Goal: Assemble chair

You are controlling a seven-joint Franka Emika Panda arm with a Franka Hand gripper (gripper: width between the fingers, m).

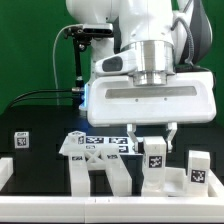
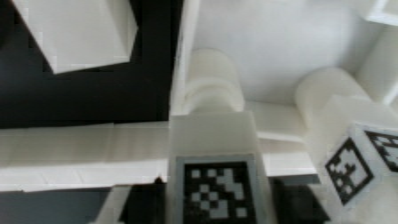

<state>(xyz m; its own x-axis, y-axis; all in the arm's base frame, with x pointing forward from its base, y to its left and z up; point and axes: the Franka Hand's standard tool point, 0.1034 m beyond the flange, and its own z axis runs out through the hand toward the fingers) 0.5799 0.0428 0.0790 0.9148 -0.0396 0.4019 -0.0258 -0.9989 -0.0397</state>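
**Here: pincer astride a tagged post**

Exterior view. The pincer (image 1: 153,141) hangs low over the black worktop (image 1: 40,118), one finger on either side of an upright white post (image 1: 155,162). It clamps the post. The post stands on end, which likely suits a straight lift and a downward fit. The chair lies in pieces around the post. One joined cluster (image 1: 95,165) sits just to the exterior view's left of it, one second post (image 1: 198,172) is to the right, and one small block (image 1: 20,141) is well apart, far left.

Wrist view. Two tagged pieces show: the post (image 2: 214,180) and a neighbour (image 2: 365,160) just beside it. Two slabs show as well. A cross slab (image 2: 89,150) touches the post, and a slab (image 2: 80,35) of the joined cluster lies on the black.
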